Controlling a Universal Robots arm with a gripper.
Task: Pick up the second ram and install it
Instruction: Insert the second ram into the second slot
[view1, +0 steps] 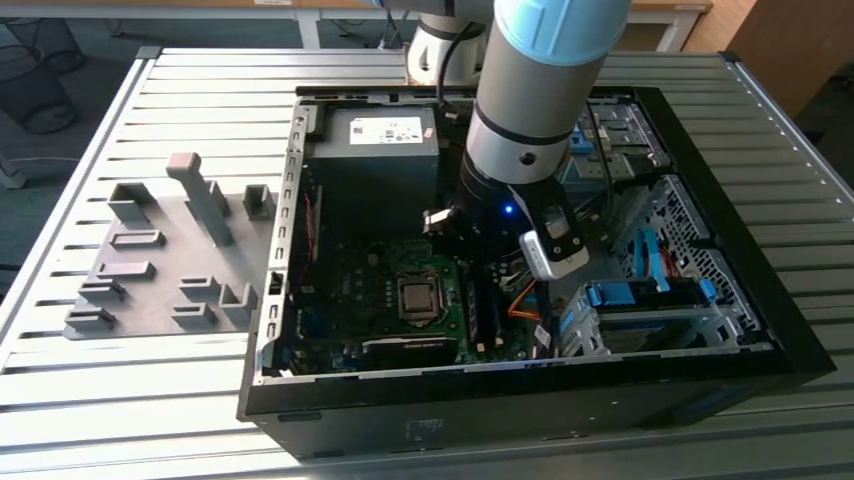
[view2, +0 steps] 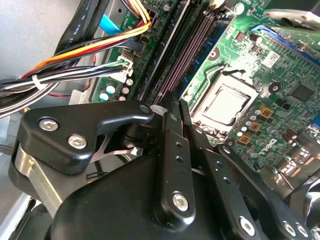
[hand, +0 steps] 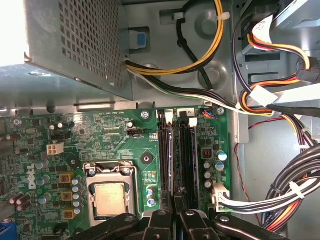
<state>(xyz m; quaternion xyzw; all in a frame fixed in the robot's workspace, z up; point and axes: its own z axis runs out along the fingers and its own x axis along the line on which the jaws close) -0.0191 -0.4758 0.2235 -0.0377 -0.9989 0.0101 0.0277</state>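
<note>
My gripper (view1: 478, 262) hangs inside the open computer case (view1: 283, 230), low over the green motherboard (view1: 360, 290). In both wrist views its two black fingers (view2: 170, 150) are pressed together, shut. The tips (hand: 175, 196) sit right over one end of the long memory slots (hand: 166, 155), between the two dark rows (view2: 187, 55). The second ram is hidden: no strip sticks out from between the fingers. Whether a strip sits in the slot under the tips I cannot tell.
The silver processor socket (hand: 110, 197) lies beside the slots. Bundled power cables (hand: 280, 100) cross close by, and the grey power supply (view1: 374, 150) stands behind. A drive cage (view1: 654, 310) is at the exterior view's right. A grey holder plate (view1: 160, 250) with blocks lies outside the case.
</note>
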